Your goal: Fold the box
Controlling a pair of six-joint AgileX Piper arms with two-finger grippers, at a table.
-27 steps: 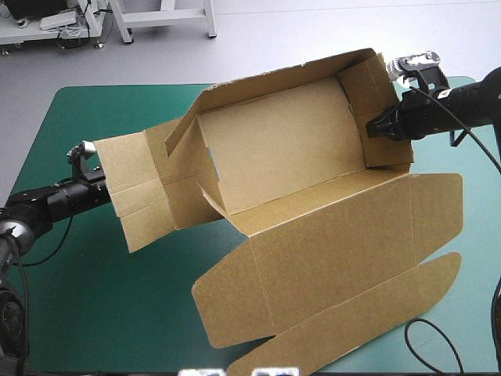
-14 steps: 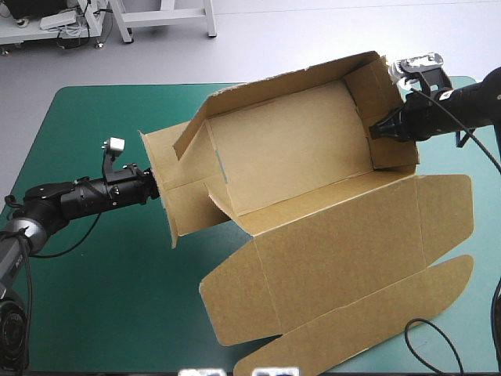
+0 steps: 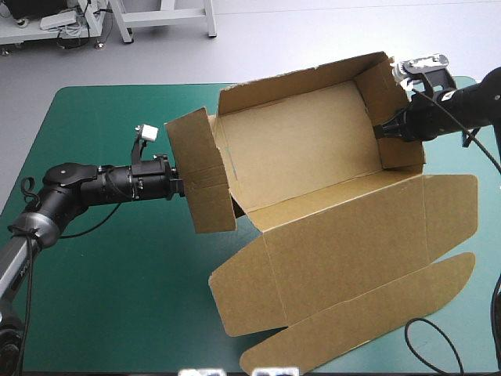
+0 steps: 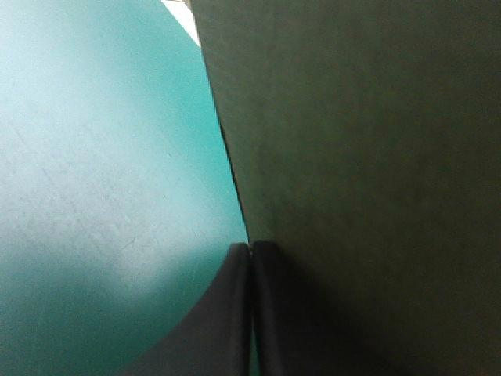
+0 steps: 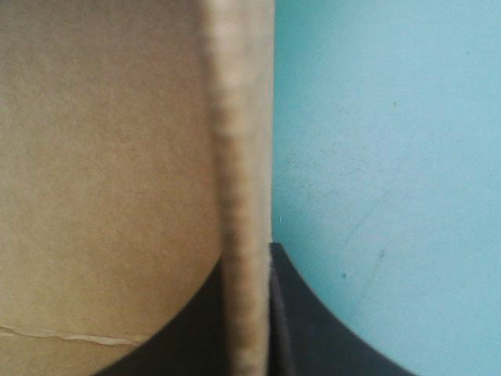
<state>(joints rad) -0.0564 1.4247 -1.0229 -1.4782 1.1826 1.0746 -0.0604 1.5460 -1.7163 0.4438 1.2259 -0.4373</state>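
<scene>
Left pincer [image 3: 181,186], shut, pushes the left end flap and right pincer [image 3: 381,130] grips an end wall of the one brown box [image 3: 305,141], which I see half-raised on the teal-green surface [image 3: 102,298], lid flat toward me, board filling much of both wrist views.

L pincer [image 3: 178,186] moved in twd the box [image 3: 313,149], swinging its left end flap [image 3: 202,168] up near upright.

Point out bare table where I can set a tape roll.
Roomiest: the teal-green cover between the left arm and the near edge, left of the lid. Also the far-left corner. Crowded: the right half, covered by the box.
</scene>
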